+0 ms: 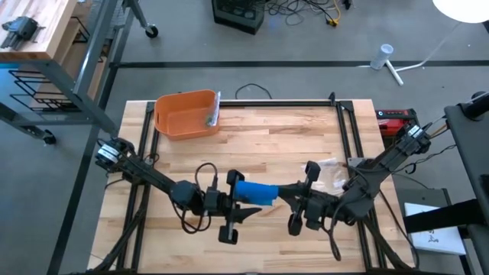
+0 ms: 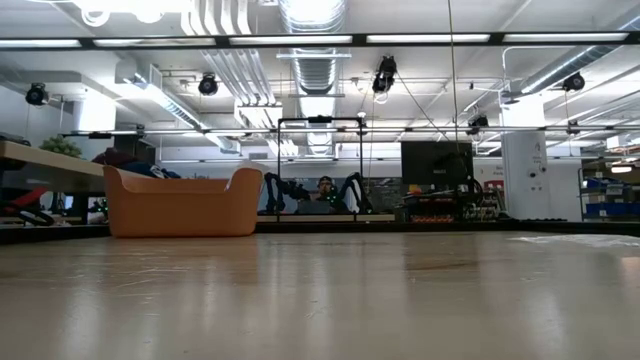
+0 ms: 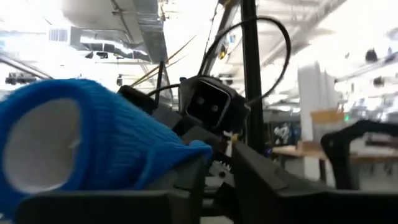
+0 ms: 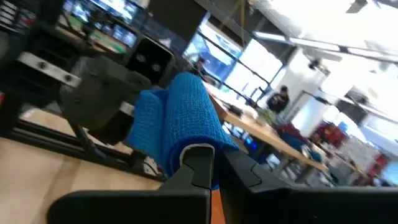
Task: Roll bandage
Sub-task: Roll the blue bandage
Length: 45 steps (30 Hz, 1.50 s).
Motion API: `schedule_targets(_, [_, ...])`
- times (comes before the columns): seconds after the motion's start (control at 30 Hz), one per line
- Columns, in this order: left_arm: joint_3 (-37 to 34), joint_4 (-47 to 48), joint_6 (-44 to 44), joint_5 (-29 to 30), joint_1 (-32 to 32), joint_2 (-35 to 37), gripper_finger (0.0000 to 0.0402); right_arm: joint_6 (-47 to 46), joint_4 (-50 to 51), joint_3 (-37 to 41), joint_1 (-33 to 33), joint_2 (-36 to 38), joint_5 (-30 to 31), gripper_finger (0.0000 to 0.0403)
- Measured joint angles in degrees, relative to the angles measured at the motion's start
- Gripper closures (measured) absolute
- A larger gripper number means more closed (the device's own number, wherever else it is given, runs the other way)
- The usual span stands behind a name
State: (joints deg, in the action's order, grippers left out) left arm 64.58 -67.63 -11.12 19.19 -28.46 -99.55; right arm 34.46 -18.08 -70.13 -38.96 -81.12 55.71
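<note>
One blue woven elastic bandage roll [image 1: 254, 192] is held above the light wooden slatted table [image 1: 260, 130], near the front middle, between two dark arms. The left gripper [image 1: 235, 200] is at the roll's left end; the roll lies over the outside of one finger in the left wrist view, not between the fingers, which are slightly apart. The right gripper [image 1: 284, 194] is clamped narrow on the roll's right end, with a finger [image 4: 198, 163] pressed on the blue fabric. One orange plastic tub [image 1: 186, 114] sits at the back left. One clear plastic wrapper [image 1: 330, 174] lies right of centre. One person [image 4: 279, 98] stands far off.
</note>
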Motion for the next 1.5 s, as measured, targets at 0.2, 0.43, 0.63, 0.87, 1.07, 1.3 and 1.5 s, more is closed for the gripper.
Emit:
schedule_targets(0.2, [0.02, 5.02, -9.55, 1.11, -0.05, 0.15, 0.0262, -17.44, 3.89, 0.00, 0.02, 0.04, 0.28, 0.0400])
schedule_targets(0.43, [0.04, 13.08, -20.83, 9.90, -0.12, 0.13, 0.0190, -41.34, 11.88, 0.00, 0.48, 0.07, 0.47, 0.0400])
schedule_targets(0.63, [0.07, 13.89, -21.37, 10.06, -0.53, 0.09, 0.0159, -47.96, 17.61, 0.02, 1.31, 0.04, 0.23, 0.0400])
schedule_targets(0.87, [0.13, 13.72, -23.11, 11.27, -1.08, 0.26, 0.0156, -48.04, 17.87, 0.02, 1.20, 0.31, -0.16, 0.0400])
schedule_targets(1.07, [0.14, 13.75, -30.39, 15.52, -1.35, 0.26, 0.0166, -53.07, 18.97, 0.04, 1.20, 0.41, -0.15, 0.0400])
schedule_targets(1.3, [0.17, 13.75, -42.80, 24.93, -1.54, 0.28, 0.0171, -65.69, 24.97, 0.11, 1.12, 0.43, -0.32, 0.0400])
schedule_targets(1.5, [0.17, 15.17, -48.48, 32.83, -1.54, 0.33, 0.0162, -74.96, 30.84, 0.13, 1.14, 0.44, -1.43, 0.0400])
